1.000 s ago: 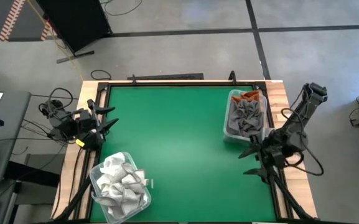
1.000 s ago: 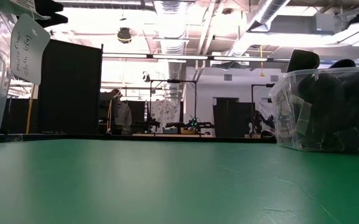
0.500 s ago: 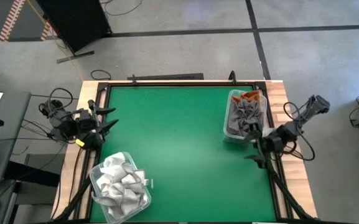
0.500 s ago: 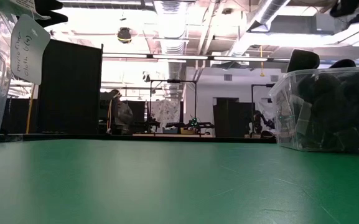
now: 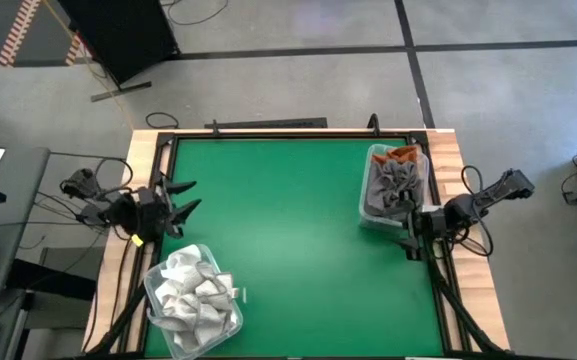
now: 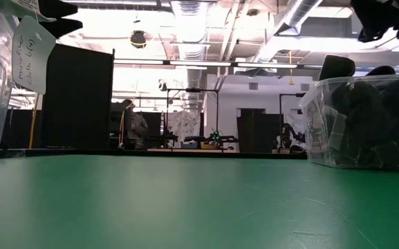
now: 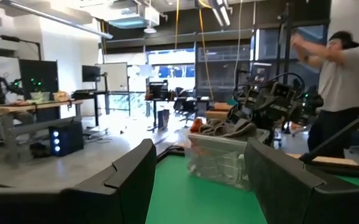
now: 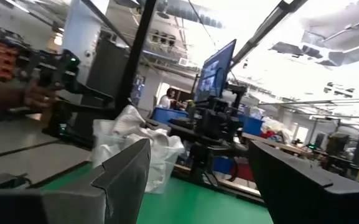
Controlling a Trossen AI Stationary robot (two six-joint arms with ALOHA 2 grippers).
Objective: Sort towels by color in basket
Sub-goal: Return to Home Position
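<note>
While both claws are spread wide and hold nothing, the left gripper (image 5: 181, 196) hangs at one table (image 5: 288, 240) edge, near the bin of white and light grey towels (image 5: 193, 290). The right gripper (image 5: 409, 240) hangs just beside the bin of dark grey and orange towels (image 5: 396, 185). Towels look soft, light and floppy; I would pinch a raised fold.

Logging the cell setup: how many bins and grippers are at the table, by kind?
Clear bins: 2 (left bin with white and light grey towels, right bin with dark grey and orange towels)
Grippers: 2 (left gripper, right gripper, both open)
Total: 4
</note>
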